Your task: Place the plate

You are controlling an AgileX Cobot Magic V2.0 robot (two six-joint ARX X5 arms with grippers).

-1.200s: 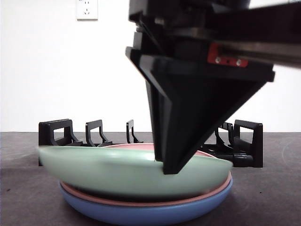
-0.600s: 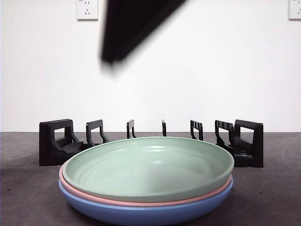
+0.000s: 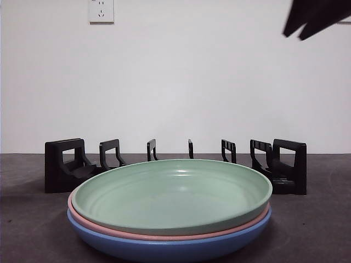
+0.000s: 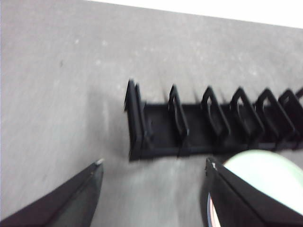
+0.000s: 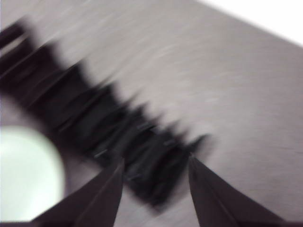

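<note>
Here, three plates stand nested on the dark table (image 3: 33, 230), nearest the front camera. The green plate (image 3: 173, 194) lies uppermost, seated inside the pink plate (image 3: 88, 222), of which only a thin rim shows; the pink plate in turn sits inside the blue plate (image 3: 164, 249) at the bottom. The green plate's bowl holds nothing, and it rests level, with no gripper touching it.

Behind the stack stands the black dish rack (image 3: 66, 164), a long base with a row of upright dividers. Every slot between the dividers holds nothing; no plate stands in the rack. A white wall with a wall socket (image 3: 101, 11) closes the scene.

The left gripper (image 4: 154, 170) hangs above the table near one end of the rack, its two jaws spread well apart with bare table between them and nothing held. The edge of the green plate shows just behind one jaw in that wrist view, apart from it.

The right gripper (image 5: 156, 168) hangs above the other end of the rack; its picture is badly blurred, yet the jaws stand parted with a gap between them and grip nothing. The pale green plate shows at the side of that view, clear of the jaws.

In the front view only a black arm tip (image 3: 315, 16) shows at the upper corner; it belongs to the right arm.
</note>
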